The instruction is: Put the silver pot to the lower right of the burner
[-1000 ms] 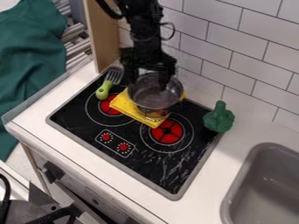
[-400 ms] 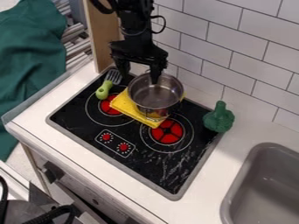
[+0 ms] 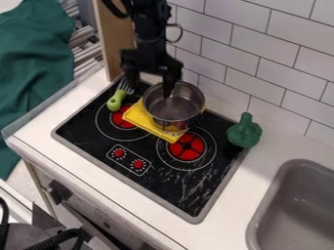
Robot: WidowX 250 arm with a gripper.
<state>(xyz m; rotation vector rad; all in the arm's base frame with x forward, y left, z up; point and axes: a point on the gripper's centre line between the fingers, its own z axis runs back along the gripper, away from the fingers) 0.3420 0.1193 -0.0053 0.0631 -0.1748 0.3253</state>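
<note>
The black two-finger gripper (image 3: 151, 85) hangs at the frame's upper centre, fingers spread apart; the round silver metal pot (image 3: 171, 111) sits just above mid-frame, on a yellow cloth (image 3: 138, 116).

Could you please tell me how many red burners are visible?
2: the left burner, partly covered by yellow cloth, and the right burner, in front of the pot. The pot may hide more.

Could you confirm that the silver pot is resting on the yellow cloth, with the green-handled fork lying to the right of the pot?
The fork is wrong: the camera view shows it to the left of the silver pot, which does rest on the yellow cloth.
</note>
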